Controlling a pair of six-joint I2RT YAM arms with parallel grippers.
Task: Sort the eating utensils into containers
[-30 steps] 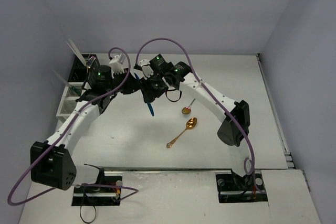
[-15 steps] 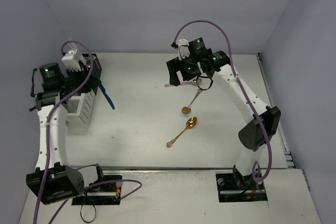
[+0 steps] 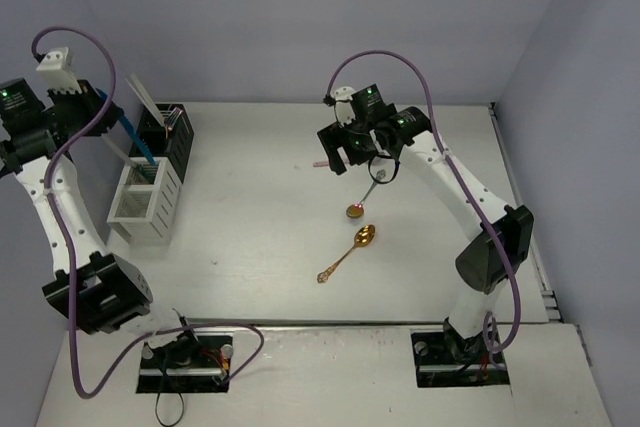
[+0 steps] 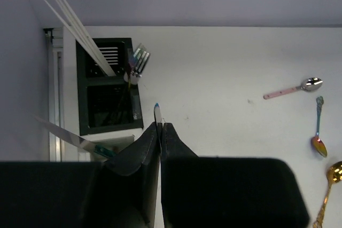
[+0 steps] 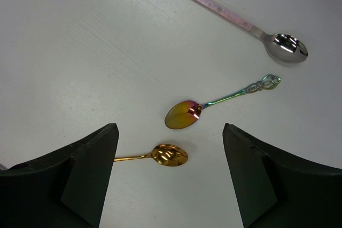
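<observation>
Well right of the white caddy (image 3: 150, 209), a gold spoon (image 5: 170, 155) lies on the bench (image 3: 260, 227) near the spread right end effector (image 5: 170, 132). Above the caddy, the left end effector (image 4: 161, 127) pinches a blue-handled piece (image 3: 128, 132); centre it over a compartment before releasing.

Bright, even light; faint soft shadows; sharp frames; glare on pink-handled spoon (image 5: 247, 23).
</observation>
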